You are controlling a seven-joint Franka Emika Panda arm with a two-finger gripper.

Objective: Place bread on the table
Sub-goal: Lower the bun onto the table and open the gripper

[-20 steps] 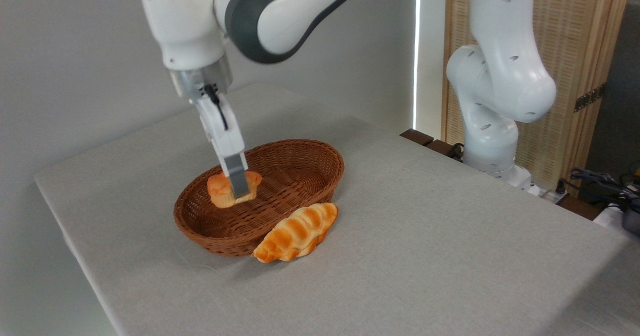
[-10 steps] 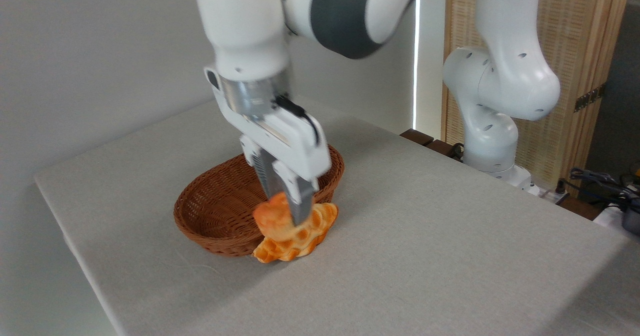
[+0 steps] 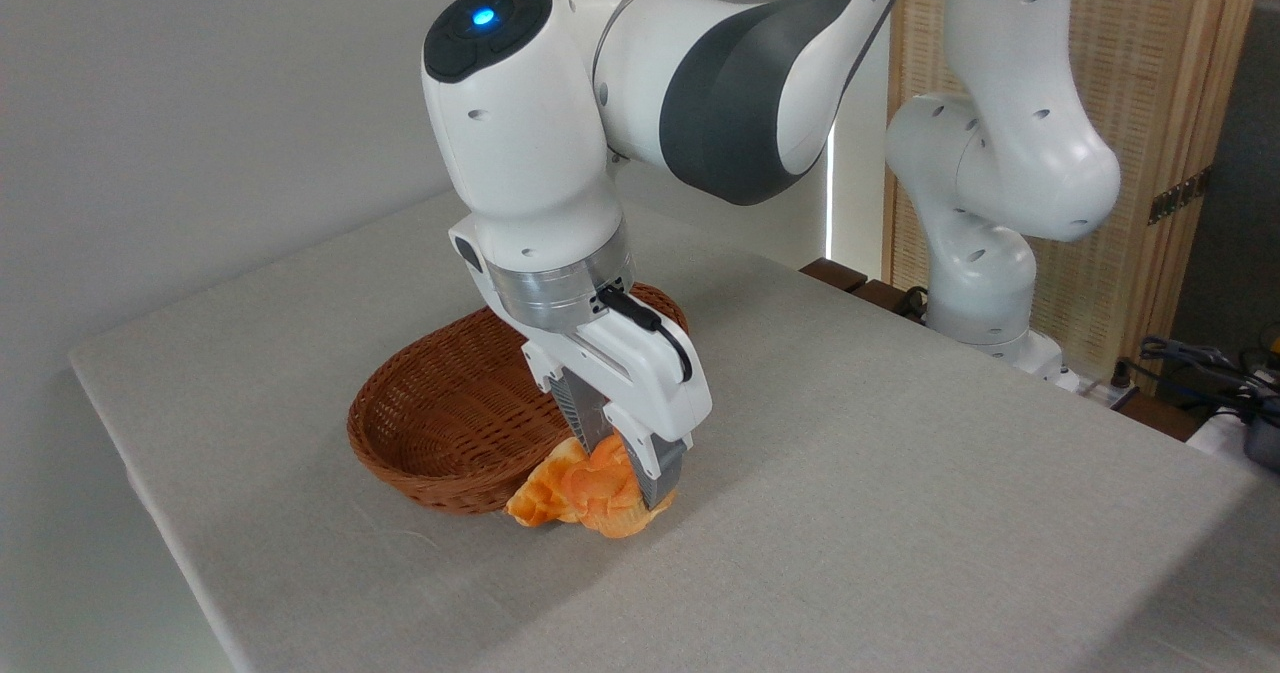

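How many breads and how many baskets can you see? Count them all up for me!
Breads: 2, the small roundish golden-orange bun in the gripper and the longer ridged orange loaf behind it.
Baskets: 1, the brown oval wicker basket.
Total: 3.

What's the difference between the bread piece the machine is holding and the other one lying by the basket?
The bread is pinched in the end effector low over the table; the loaf lies free against the basket. The bread looks rounder with a lumpy top; the loaf, partly hidden behind it, shows pale-striped ridges. Both are golden-orange and sit outside the basket.
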